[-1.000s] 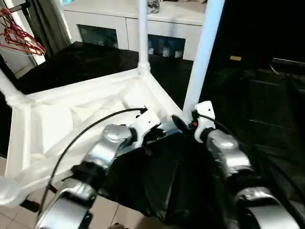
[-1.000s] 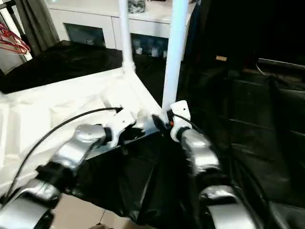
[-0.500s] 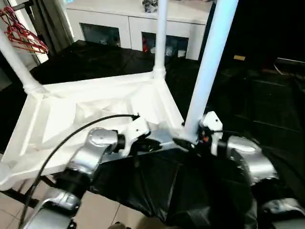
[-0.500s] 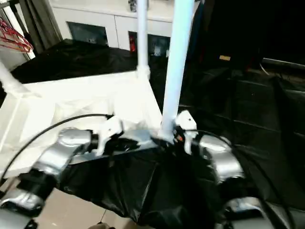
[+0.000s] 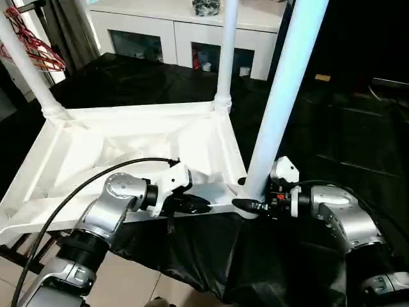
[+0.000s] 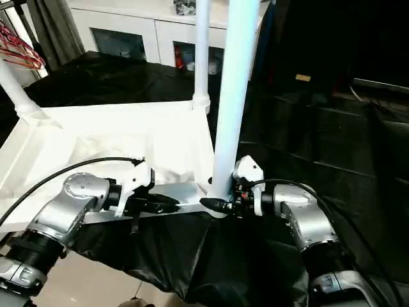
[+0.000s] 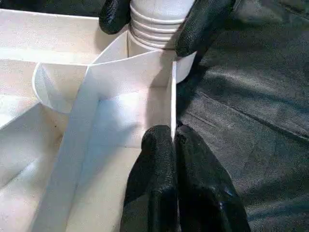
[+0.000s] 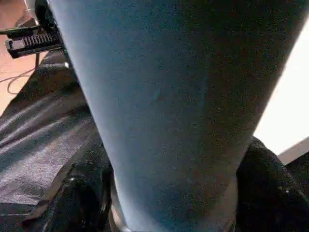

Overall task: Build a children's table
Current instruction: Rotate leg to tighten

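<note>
Tabletop [image 5: 128,153] lies upside-down, ribbed underside up, on a surface w/ black sheet [image 5: 358,141] over it; its near edge sits along the sheet's near edge, its left part juts out past the sheet over tiled floor [image 5: 128,288]. Three legs visible, all upright in corner sockets: near-right leg [image 5: 281,102], far-right leg [image 5: 225,57], far-left leg [image 5: 29,70]. Near-left corner runs out of frame, can't tell what's there. Left gripper [image 7: 175,140] is on the tabletop's near rim, just left of the near-right corner; wrist view shows its fingers [image 7: 154,183] pressed together w/ the thin upright rim wall pinched between the tips, so nearly fully closed on the rim. Right gripper [image 5: 246,206] is at the base of the near-right leg, right at the socket; fingers spread wide, one each side of the tube. Left wrist view shows the two black fingertips [image 7: 203,24] against the ribbed collar where leg meets socket; right wrist view shows the tube close between the pads [image 8: 263,179]. Fingers look to be touching the tube, but can't tell if it's a firm clamp. Behind the sheet, along the far edge: white cabinet [image 5: 185,32] w/ glass doors. Red hangers [image 5: 35,51] at far left, beside the far-left leg.
</note>
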Controlling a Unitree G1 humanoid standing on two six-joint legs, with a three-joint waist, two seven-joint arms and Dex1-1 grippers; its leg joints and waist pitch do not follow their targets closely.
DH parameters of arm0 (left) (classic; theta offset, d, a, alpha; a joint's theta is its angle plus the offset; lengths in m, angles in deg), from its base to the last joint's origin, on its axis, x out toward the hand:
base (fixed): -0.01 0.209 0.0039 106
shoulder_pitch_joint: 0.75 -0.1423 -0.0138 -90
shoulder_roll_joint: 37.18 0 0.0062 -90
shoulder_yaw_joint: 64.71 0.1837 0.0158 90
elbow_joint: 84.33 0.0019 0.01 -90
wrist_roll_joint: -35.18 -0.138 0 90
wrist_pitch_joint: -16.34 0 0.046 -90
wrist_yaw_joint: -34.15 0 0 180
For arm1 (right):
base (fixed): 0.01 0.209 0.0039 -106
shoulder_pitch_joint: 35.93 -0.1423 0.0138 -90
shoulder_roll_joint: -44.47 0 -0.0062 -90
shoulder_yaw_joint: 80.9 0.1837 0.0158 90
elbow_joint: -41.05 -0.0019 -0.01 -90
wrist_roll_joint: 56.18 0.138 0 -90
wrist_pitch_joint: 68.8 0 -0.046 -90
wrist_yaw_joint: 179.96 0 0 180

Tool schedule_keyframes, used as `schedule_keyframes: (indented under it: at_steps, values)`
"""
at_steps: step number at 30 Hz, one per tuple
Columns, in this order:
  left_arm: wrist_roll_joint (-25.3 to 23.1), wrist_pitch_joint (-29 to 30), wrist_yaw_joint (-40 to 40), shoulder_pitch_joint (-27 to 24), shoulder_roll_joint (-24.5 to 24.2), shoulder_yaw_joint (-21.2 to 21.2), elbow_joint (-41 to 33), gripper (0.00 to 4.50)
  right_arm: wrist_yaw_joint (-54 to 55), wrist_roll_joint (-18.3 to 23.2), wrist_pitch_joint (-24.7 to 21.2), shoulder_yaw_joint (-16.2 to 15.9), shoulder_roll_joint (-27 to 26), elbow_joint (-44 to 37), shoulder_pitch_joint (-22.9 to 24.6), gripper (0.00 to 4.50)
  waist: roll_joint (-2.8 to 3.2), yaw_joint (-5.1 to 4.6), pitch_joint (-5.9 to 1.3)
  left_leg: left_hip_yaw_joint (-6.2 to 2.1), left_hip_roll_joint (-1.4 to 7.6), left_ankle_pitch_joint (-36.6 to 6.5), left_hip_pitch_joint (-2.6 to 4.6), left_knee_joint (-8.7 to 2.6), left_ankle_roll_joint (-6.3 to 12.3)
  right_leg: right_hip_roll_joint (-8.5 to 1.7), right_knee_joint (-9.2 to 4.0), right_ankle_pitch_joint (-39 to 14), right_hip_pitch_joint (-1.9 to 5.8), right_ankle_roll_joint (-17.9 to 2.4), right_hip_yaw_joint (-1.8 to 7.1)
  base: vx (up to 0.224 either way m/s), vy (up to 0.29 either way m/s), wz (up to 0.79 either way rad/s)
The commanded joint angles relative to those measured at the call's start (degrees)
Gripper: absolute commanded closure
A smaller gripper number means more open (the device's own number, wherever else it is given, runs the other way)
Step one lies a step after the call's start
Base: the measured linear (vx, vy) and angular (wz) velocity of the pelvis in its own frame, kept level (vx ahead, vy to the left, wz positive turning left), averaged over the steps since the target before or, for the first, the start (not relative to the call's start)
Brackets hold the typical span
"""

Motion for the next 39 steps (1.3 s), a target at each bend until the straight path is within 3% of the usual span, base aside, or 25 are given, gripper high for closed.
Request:
schedule_keyframes:
  at_steps: [1,7,8,9,10,11,13,16,18,20,23,27,32,37,39]
  values:
    - [3.0,-0.5,1.1,0.3,1.0,0.0,-2.7,4.50,-1.1,-0.3,-1.3,-1.4,-0.2,-0.4,0.7,1.74,-0.99,0.12,-3.99,-0.30,2.06,-10.2,0.26,-3.88,4.08,-4.49,-4.77,-19.0,3.17,-10.4,2.62,0.000,0.000,0.00]
    - [-1.8,-1.1,-9.4,2.7,4.6,-0.3,1.7,4.50,15.8,-4.6,0.0,0.6,-6.0,4.1,-0.1,1.78,-1.24,-0.33,-3.76,-0.45,1.88,-11.5,0.43,-4.18,2.43,-4.54,-5.19,-22.7,2.97,-9.0,2.62,0.000,0.000,0.00]
    - [-1.9,-1.1,-9.9,2.8,4.8,-0.3,2.0,4.50,16.3,-4.7,0.0,0.7,-6.2,4.3,-0.2,1.78,-1.17,-0.60,-3.62,-0.48,1.76,-12.5,0.52,-4.19,1.92,-4.61,-5.53,-24.9,2.90,-8.4,2.56,0.000,0.000,0.00]
    - [-3.9,-0.1,-17.4,5.6,8.4,-0.9,6.0,4.50,26.7,-7.0,0.5,1.5,-9.9,8.8,-2.0,1.78,-1.09,-0.79,-3.56,-0.55,1.76,-13.5,0.78,-4.28,1.17,-4.61,-5.84,-27.3,2.63,-7.6,2.47,0.000,0.000,0.00]
    - [-3.9,-0.1,-17.4,5.6,8.4,-0.9,6.0,4.50,26.7,-7.0,0.5,1.5,-9.9,8.8,-2.0,1.78,-1.13,-0.97,-3.42,-0.44,1.61,-14.4,1.02,-4.22,0.88,-4.54,-6.15,-28.7,2.37,-7.4,2.43,0.000,0.000,0.00]
    - [-5.2,0.1,-21.4,7.1,10.1,-0.9,7.8,4.50,30.8,-7.1,0.6,2.2,-12.0,10.6,-3.1,1.78,-1.35,-0.96,-3.49,-0.64,1.43,-15.2,1.11,-4.19,0.75,-4.79,-6.37,-30.9,2.74,-6.5,2.31,0.000,0.000,0.00]
    - [-6.3,0.5,-25.2,8.5,11.8,-0.9,9.5,4.50,36.4,-7.9,1.0,2.9,-14.1,12.7,-4.6,1.79,-1.20,-0.95,-3.34,-0.74,1.47,-16.1,1.27,-4.29,0.75,-4.84,-6.84,-33.1,2.45,-5.1,2.26,0.000,0.000,0.00]
    - [-7.1,0.7,-29.2,10.1,13.9,-1.0,11.7,4.50,42.2,-8.8,1.8,3.5,-17.1,15.3,-6.4,1.79,-1.10,-1.00,-3.50,-0.85,1.44,-16.6,1.26,-4.40,0.55,-4.84,-6.81,-32.7,2.54,-5.1,2.23,0.000,0.000,0.00]
    - [-7.5,0.4,-30.6,10.6,14.8,-0.9,12.6,4.50,42.6,-9.0,2.3,3.1,-18.5,16.1,-6.9,1.79,-0.99,-0.94,-3.56,-0.81,1.60,-16.9,1.35,-4.51,0.73,-4.68,-6.65,-30.1,2.44,-5.8,2.35,0.000,0.000,0.00]
    - [-7.8,0.0,-31.3,11.1,15.5,-1.0,13.5,4.50,42.9,-9.3,3.1,2.9,-19.6,17.1,-7.3,1.24,-0.98,-0.82,-3.71,-0.79,1.77,-16.1,1.08,-4.60,1.00,-4.76,-6.21,-26.7,2.69,-6.9,2.51,0.000,0.000,0.00]
    - [-8.2,-1.0,-32.2,11.7,16.2,-1.1,14.9,4.50,42.7,-8.1,3.5,3.5,-21.5,18.5,-7.9,1.04,-0.94,-0.75,-3.75,-0.76,1.81,-15.8,0.97,-4.64,1.18,-4.86,-5.90,-24.4,2.89,-7.9,2.63,0.000,0.000,0.00]
    - [-7.9,-2.7,-30.8,11.1,15.6,-1.0,14.7,4.50,42.8,-9.0,5.1,2.9,-21.3,18.7,-8.1,0.62,-1.00,-0.82,-3.63,-0.71,1.82,-16.7,1.06,-4.72,1.20,-4.92,-6.04,-25.2,2.88,-8.1,2.61,0.000,0.000,0.00]
    - [-6.6,-4.7,-26.3,9.5,14.3,-0.6,13.0,4.50,39.7,-8.8,6.7,2.8,-19.5,17.9,-8.0,0.58,-0.99,-0.84,-3.58,-0.81,1.82,-17.0,0.97,-4.79,1.33,-5.03,-6.28,-27.3,2.85,-7.2,2.64,0.000,0.000,0.00]
    - [-5.2,-6.1,-19.3,6.7,11.2,0.3,9.7,4.50,30.6,-7.0,7.9,3.6,-14.6,15.0,-7.2,0.58,-1.14,-0.85,-3.79,-0.67,2.01,-14.1,0.50,-4.73,2.62,-4.90,-5.53,-21.7,3.33,-8.9,2.79,0.000,0.000,0.00]
    - [-4.8,-6.5,-16.8,5.5,9.6,0.7,8.5,4.50,25.7,-6.5,7.9,2.9,-12.0,13.1,-6.3,0.58,-0.96,-0.60,-3.94,-0.49,2.00,-12.9,0.74,-4.54,3.05,-4.92,-5.44,-19.8,3.34,-9.7,2.88,0.000,0.000,0.00]
